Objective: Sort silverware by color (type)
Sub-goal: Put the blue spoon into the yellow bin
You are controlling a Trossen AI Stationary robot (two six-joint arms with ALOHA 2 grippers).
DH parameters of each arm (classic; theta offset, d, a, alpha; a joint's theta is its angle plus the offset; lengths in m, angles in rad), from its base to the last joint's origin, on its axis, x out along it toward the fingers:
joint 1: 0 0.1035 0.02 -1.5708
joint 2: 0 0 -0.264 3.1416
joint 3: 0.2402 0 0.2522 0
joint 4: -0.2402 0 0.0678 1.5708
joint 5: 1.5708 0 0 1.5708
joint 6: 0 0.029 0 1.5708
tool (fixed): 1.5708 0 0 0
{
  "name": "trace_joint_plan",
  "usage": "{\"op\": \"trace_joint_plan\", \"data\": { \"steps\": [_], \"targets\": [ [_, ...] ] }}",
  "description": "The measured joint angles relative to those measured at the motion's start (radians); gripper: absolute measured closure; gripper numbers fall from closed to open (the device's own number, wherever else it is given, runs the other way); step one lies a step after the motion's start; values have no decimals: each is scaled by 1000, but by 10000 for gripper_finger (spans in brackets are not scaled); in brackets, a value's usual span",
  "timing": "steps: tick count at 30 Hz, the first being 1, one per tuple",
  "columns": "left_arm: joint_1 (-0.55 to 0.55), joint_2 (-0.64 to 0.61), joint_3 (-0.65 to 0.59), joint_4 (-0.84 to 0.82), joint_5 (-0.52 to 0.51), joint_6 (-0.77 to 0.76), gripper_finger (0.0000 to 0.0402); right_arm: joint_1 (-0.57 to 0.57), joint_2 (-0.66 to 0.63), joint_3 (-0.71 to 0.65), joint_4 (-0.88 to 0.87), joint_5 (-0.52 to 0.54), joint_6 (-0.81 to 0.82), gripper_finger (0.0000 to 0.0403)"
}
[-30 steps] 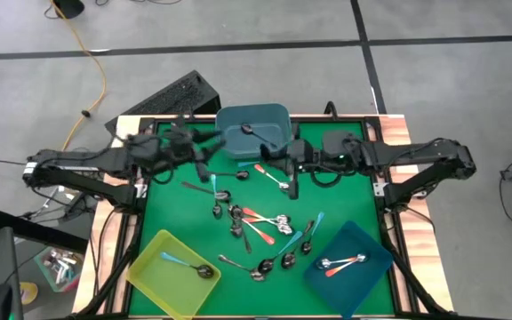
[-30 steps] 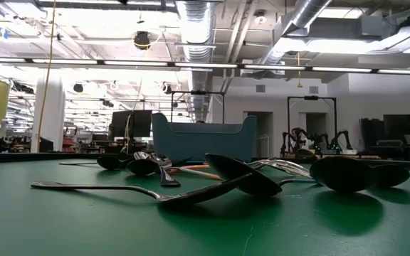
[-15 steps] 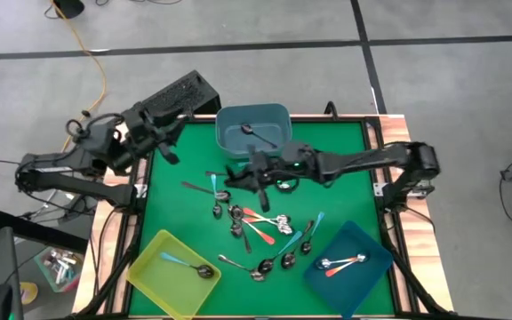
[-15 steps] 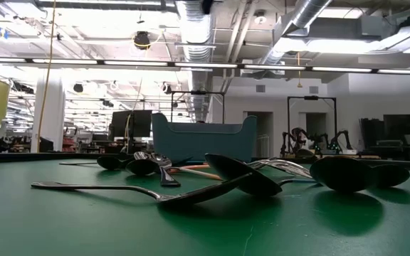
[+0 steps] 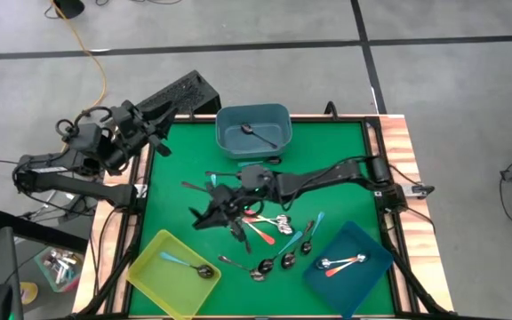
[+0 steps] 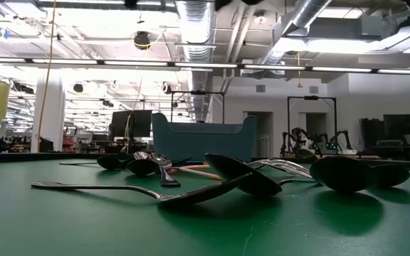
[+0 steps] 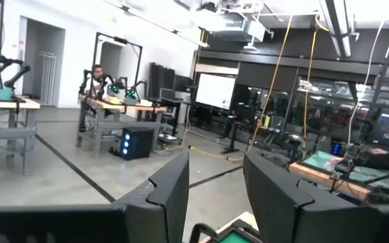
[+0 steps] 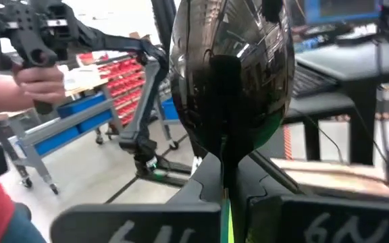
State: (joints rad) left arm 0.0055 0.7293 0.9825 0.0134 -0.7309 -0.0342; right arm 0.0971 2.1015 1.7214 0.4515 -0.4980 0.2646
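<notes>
Spoon (image 8: 231, 88), dark shiny bowl upright (handle apparently green), pinched in closed right gripper (image 8: 225, 196).

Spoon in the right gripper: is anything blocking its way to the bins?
Nothing visible does. The right gripper holds the spoon above the loose spoons, and the yellow bin, dark blue bin and grey-blue bin all stand open.

Table (image 5: 336, 147) surface: green, with pale wood edging. Bin at far edge (image 5: 253, 130): grey-blue. Bin at near-left corner (image 5: 154, 260): yellow. Bin at near-right corner (image 5: 354, 244): dark blue. Spoons (image 5: 265, 233) mid-table: shiny metal bowls; handles light blue, orange-red or dark metal. Arms dark. Spoon bowl (image 8: 232, 77) in right wrist view: glossy black reflection.
</notes>
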Motion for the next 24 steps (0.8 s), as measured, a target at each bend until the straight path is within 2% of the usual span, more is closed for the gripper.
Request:
{"op": "trace_joint_plan", "data": {
  "steps": [10,19,22,24],
  "targets": [
    [0,-26,0,-17,9,85,276,61,253,324,-27,102,84,392],
    [0,-53,0,-135,13,87,276,107,526,628,-58,155,213,392],
    [0,-65,0,-197,14,85,276,106,555,619,-43,161,284,392],
    [0,-72,0,-232,14,77,276,104,557,612,-132,161,318,392]
  ]
}}
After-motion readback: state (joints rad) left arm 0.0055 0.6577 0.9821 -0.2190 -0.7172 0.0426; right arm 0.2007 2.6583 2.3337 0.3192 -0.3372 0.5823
